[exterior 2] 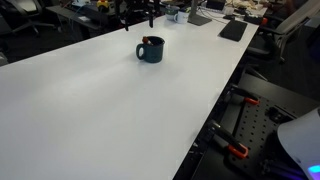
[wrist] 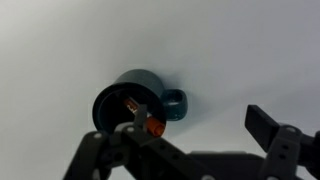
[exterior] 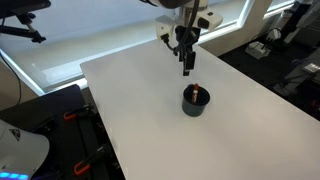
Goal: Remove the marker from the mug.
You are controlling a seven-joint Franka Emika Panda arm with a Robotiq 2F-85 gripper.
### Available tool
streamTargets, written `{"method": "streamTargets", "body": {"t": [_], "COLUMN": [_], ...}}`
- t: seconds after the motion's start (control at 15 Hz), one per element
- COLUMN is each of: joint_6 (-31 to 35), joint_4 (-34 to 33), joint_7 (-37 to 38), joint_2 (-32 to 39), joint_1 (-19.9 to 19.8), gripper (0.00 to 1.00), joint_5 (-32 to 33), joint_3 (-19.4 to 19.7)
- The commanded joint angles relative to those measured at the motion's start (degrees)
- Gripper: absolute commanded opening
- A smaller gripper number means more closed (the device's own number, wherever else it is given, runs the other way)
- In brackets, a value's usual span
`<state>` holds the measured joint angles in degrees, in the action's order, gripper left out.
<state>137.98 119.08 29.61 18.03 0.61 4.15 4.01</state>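
The mug's (wrist: 128, 98) lower rim is hidden in the wrist view behind the dark finger linkage, which is itself cut off by the bottom edge. The fingers (wrist: 264, 122) stand wide apart and hold nothing. One crosses in front of the mug's mouth, and the other is well off to the side over bare bench (wrist: 60, 40). The marker (wrist: 132, 104) shows as a reddish streak inside the mug. A brighter orange bit sits just beside the near finger, and I cannot tell whether it touches the finger. The picture is soft, so the marker's darker part cannot be made out.

In an exterior view the fingers (exterior: 186, 68) hang above the mug (exterior: 195, 102) and a little behind it, clear of it. They are too small there to show the gap between them. The arm (exterior: 183, 20) is cut off at the top edge. The marker (exterior: 199, 92) is a small orange stick standing up in the mug.

In an exterior view the mug (exterior 2: 150, 50) stands upright on the bench (exterior 2: 100, 110) near its far end, and the marker (exterior 2: 147, 41) pokes just above the rim. The fingers can be made out there, dark and apart, at the top edge.

By count there is one dark mug, one marker, one handle (wrist: 175, 103) and two fingers. The marker is in the mug, leaning against its wall.
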Motion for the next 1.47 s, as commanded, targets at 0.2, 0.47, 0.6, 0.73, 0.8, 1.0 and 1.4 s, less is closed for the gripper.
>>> {"method": "streamTargets", "body": {"t": [0.2,0.47,0.6,0.73,0.8,1.0,1.4], "joint_6": [-1.5,-0.1,-0.1,-0.1,0.1,0.3,0.9], "joint_4": [-7.3,-6.2,-6.5,-6.9,-7.2,-7.7,-8.9], "joint_7": [5.5,3.4,3.5,3.9,4.1,3.9,3.9], "joint_2": [7.5,7.8,8.0,8.7,9.2,10.2,11.5], "joint_1": [1.6,1.1,1.2,1.3,1.4,1.3,1.2], "gripper": [1.00,1.00,1.00,1.00,1.00,1.00,1.00], "joint_5": [0.7,-0.3,-0.3,-0.1,0.1,0.2,0.3], "joint_3": [4.7,4.9,5.0,5.2,5.3,5.7,6.4]}}
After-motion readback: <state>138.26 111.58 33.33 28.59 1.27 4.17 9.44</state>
